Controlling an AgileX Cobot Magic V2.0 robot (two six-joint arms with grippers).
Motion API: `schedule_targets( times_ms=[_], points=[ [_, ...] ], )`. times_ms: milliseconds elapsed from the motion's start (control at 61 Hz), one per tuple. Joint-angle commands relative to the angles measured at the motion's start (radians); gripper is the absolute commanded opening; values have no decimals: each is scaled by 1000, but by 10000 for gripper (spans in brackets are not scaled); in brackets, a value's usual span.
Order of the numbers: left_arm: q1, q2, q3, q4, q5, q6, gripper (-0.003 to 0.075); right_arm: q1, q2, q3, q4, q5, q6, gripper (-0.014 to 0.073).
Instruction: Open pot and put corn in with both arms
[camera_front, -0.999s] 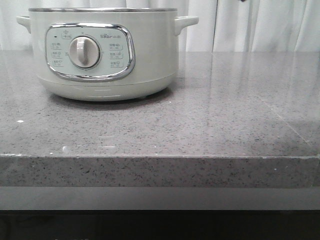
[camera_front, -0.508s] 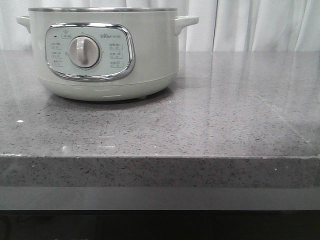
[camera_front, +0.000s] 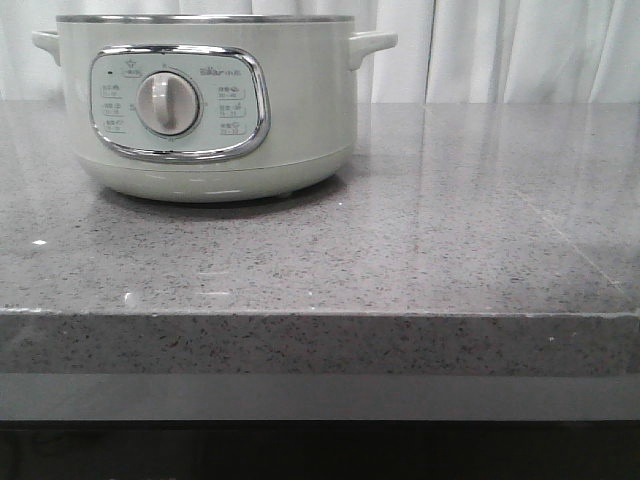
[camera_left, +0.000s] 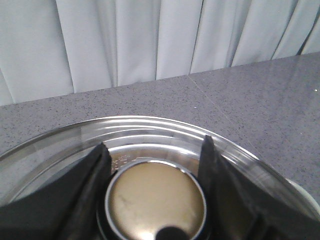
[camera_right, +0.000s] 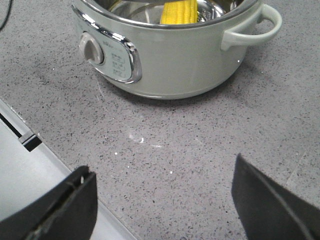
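The pale grey-green pot (camera_front: 205, 105) stands at the back left of the counter with no lid on it. In the right wrist view the pot (camera_right: 170, 60) is open, and the yellow corn (camera_right: 180, 11) lies inside its steel bowl. My right gripper (camera_right: 161, 167) is open and empty above the counter in front of the pot. My left gripper (camera_left: 155, 145) is shut on the round brass-coloured knob (camera_left: 156, 200) of the glass lid (camera_left: 150, 127). Both black fingers press the knob's sides. Neither gripper shows in the front view.
The grey speckled counter (camera_front: 400, 250) stretches to the right of the pot, and its front edge (camera_front: 320, 315) runs across the front view. White curtains (camera_front: 500, 50) hang behind. In the right wrist view the counter's edge (camera_right: 35, 140) lies near my left finger.
The pot has not moved. A small dark shape at the top right edge of the front view two seconds ago is gone.
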Motion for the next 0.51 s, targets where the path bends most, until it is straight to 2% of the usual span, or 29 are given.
schedule_targets(
  times_ms=[0, 491],
  points=[
    [-4, -20, -60, -5, -172, -5, 188, -5, -18, -25, 8, -71, -10, 574],
    [-4, 32, -60, -35, -207, -5, 188, -5, -18, -25, 8, -71, -10, 574]
  ],
)
